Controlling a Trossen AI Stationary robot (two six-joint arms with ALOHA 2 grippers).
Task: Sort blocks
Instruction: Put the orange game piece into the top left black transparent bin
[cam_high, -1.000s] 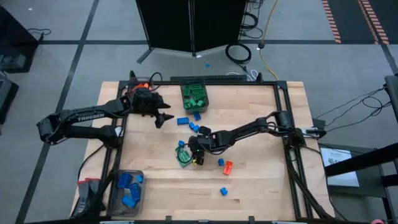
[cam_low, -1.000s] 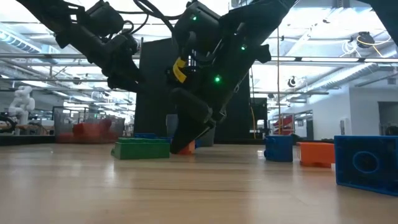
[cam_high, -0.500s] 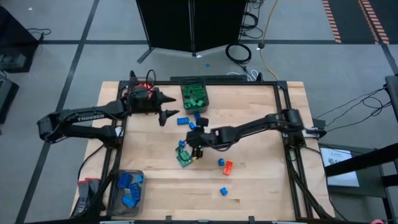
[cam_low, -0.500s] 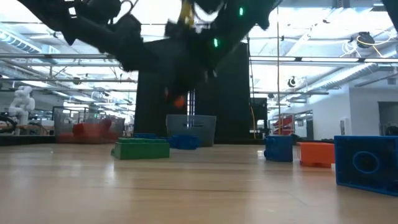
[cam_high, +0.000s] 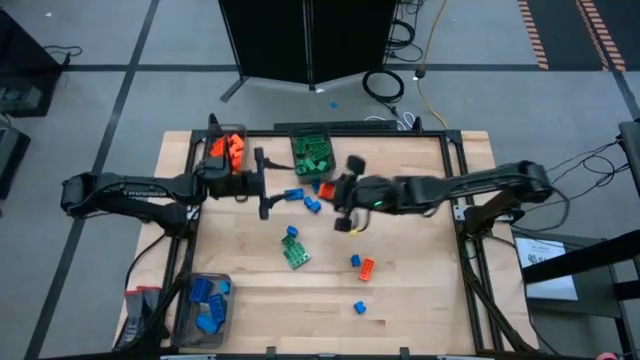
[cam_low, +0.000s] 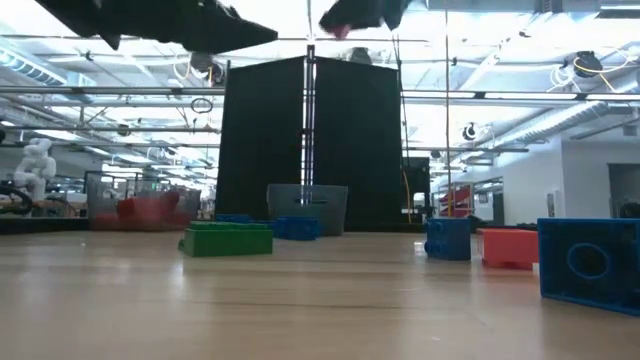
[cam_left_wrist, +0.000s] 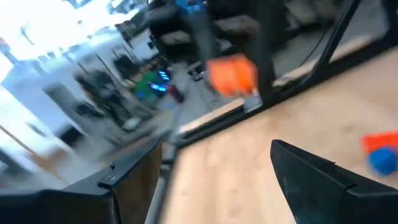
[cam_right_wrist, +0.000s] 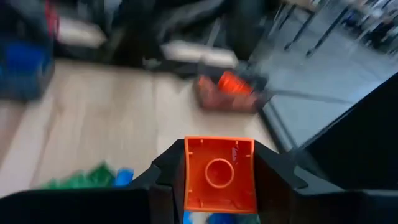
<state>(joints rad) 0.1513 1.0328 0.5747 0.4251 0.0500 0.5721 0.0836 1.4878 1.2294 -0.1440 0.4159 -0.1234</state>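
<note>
Change since earlier: right gripper (cam_high: 334, 192) has left the green brick (cam_high: 295, 256) at table centre and swung toward 12 o'clock, now just beside the green bin (cam_high: 312, 152); left gripper (cam_high: 262, 185) has risen from the orange bin toward the blue bricks.
Right gripper: fingers closed on an orange brick (cam_right_wrist: 219, 175), its hollow underside facing the wrist camera.
Left gripper: fingers spread wide, nothing between them, hanging above the table near two blue bricks (cam_high: 303, 198).
Orange bin (cam_high: 226, 150): at 11 o'clock, orange bricks inside.
Green bin: at 12 o'clock, green bricks inside.
Blue bin (cam_high: 204, 305): at 7 o'clock, blue bricks inside.
Loose bricks: green brick with a small blue one touching it at centre; orange and blue pair (cam_high: 362, 265) toward 5 o'clock; lone blue (cam_high: 359, 307) nearer 6 o'clock.
</note>
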